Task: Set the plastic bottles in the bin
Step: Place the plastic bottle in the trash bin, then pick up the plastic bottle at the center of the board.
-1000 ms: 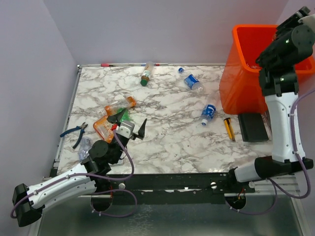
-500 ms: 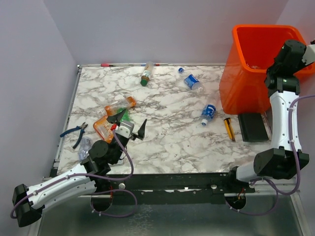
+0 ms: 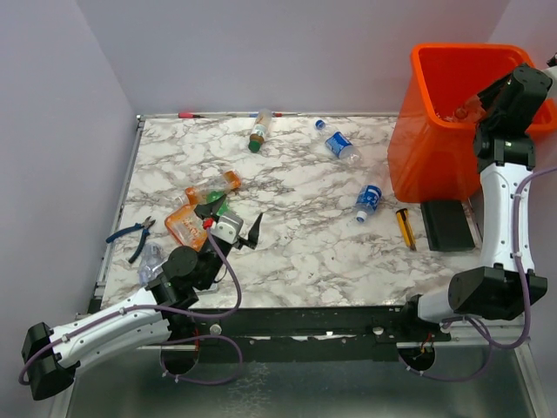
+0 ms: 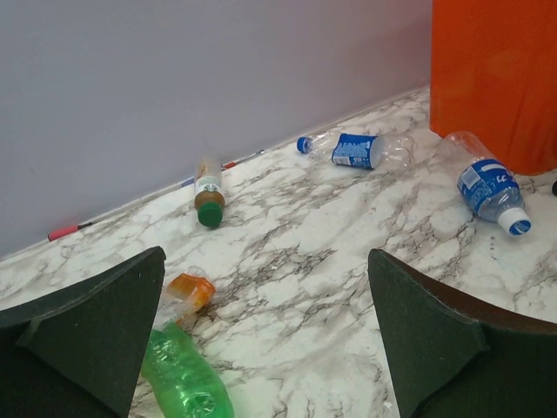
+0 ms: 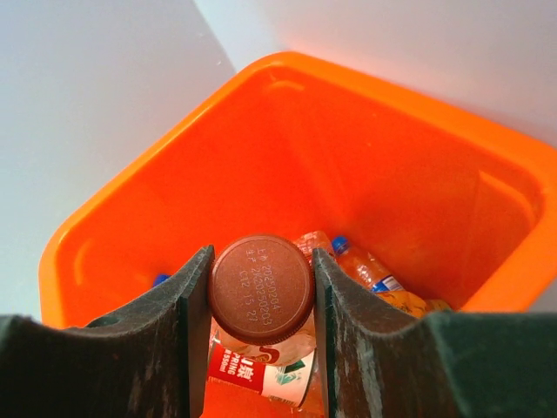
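One bottle is in your right gripper (image 5: 261,254): the jaws are drawn narrow and pinch it at the neck, just under its brown cap. This held bottle (image 5: 261,292) hangs with the cap up toward the wrist and its long axis slanting out ahead over the bin (image 5: 409,148), which sits directly below the gripper. Beneath it on the bin floor lies an orange-filled bottle (image 5: 376,277), blue cap away from the gripper. More bottles show down there, but the held one partly hides them.

Your left gripper (image 4: 265,261) stands wide and holds nothing. Five bottles show ahead of it on the desk (image 4: 331,296). Two sit just by its left finger: a green bottle (image 4: 184,381) and an orange bottle (image 4: 186,292). Straight ahead and farther off, a brown bottle (image 4: 207,193) lies lengthwise away from the gripper, green cap nearest. Ahead and to the right, a clear blue-labelled bottle (image 4: 355,150) lies crosswise, blue cap to the left. Farthest right, close to the bin wall, a second blue-labelled bottle (image 4: 487,185) points its cap back toward the gripper's right side.
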You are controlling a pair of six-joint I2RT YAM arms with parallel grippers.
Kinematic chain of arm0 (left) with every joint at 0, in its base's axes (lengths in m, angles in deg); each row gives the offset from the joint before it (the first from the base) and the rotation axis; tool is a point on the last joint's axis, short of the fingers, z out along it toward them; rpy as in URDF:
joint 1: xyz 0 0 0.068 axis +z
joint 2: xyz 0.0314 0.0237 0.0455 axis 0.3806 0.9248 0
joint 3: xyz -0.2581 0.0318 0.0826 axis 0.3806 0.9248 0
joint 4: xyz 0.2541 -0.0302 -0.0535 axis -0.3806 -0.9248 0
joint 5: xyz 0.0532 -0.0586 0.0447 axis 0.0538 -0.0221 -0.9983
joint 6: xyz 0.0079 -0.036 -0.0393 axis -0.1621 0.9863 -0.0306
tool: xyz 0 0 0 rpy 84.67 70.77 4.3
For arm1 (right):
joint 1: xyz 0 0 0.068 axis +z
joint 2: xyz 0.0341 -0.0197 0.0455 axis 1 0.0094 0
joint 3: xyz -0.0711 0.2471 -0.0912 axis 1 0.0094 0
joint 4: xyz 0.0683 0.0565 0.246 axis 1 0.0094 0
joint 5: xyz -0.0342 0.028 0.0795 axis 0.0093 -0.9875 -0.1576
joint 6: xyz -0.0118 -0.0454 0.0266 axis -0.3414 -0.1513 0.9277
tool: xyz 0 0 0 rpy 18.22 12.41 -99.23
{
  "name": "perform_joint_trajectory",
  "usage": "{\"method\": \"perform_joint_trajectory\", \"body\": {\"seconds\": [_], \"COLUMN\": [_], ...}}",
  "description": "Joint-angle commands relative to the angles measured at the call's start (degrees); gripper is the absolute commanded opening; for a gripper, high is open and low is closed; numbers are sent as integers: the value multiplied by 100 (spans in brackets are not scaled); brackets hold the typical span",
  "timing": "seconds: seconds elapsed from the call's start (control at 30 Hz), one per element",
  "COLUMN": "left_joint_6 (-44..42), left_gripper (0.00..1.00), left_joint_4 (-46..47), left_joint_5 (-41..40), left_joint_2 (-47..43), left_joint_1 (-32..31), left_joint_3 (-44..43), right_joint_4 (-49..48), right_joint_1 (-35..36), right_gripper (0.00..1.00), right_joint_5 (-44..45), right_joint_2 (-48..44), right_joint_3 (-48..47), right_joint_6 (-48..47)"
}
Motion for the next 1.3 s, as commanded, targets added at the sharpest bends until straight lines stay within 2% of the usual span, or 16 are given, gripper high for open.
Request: {"method": "perform_joint_trajectory", "body": {"seconds": [0.0, 0.23, 0.27, 0.33, 0.4, 0.43, 0.5, 0.57, 0.7, 0.77, 0.93, 1.1, 1.27], "left_joint_6": [49, 49, 48, 50, 41, 41, 30, 31, 39, 41, 58, 106, 223], "left_gripper": [99, 99, 99, 99, 99, 99, 99, 99, 99, 99, 99, 99, 99], "left_joint_4": [-68, -69, -70, -77, -82, -86, -87, -87, -87, -93, -78, -78, -42], "left_joint_5": [162, 205, 222, 237, 243, 233, 206, 195, 243, 242, 250, 333, 506], "left_joint_2": [21, 65, 77, 87, 73, 61, 49, 55, 101, 98, 146, 335, 564], "left_joint_1": [-15, -15, -14, -14, -15, -14, -14, -14, -17, -15, -17, -19, -20], "left_joint_3": [-125, -124, -124, -131, -133, -133, -125, -124, -139, -135, -124, -141, -115], "right_joint_4": [92, 258, 301, 352, 321, 320, 330, 345, 359, 276, -316, -455, -647], "right_joint_1": [-111, -156, -159, -164, -160, -159, -160, -160, -159, -160, 53, 902, 2307], "right_gripper": [0, 1, 5, 26, 54, 63, 71, 70, 55, 57, 68, 70, 69], "right_joint_5": [-406, -455, -511, -591, -671, -700, -754, -854, -1011, -1206, -1727, -1926, -2247], "right_joint_2": [238, 479, 519, 571, 565, 565, 577, 592, 582, 498, 58, -492, -1418], "right_joint_3": [30, 3, -42, -88, -53, -61, -129, -230, -345, -346, -541, -759, 393], "right_joint_6": [22, -53, -95, -121, -93, -64, 6, 26, 112, 228, 663, 679, 564]}}
